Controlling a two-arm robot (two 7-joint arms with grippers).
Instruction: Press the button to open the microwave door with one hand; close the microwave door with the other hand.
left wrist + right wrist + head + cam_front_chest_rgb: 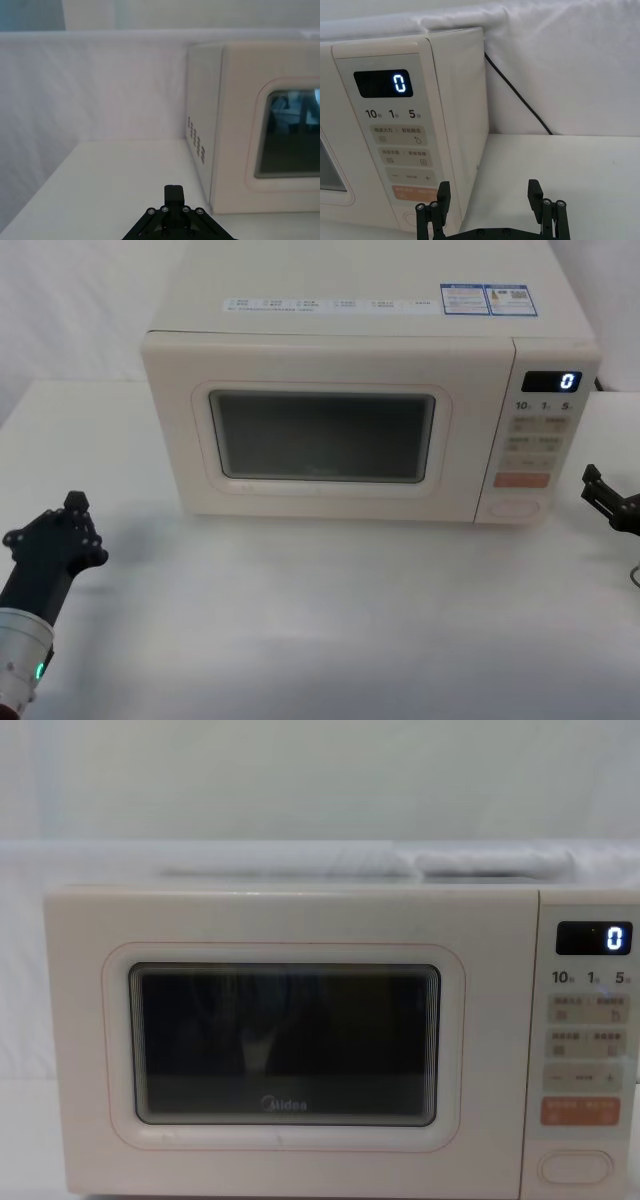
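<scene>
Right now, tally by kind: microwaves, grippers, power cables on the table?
Microwave, microwave door shut, display reading 0: 1
Grippers: 2, left gripper at the table's left, right gripper open beside the control panel
Black power cable: 1
Total: 4

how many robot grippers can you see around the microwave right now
2. The left gripper sits low on the table, off the front left corner of the microwave door. The right gripper, fingers apart, is right of the control panel, near its lower end.
</scene>
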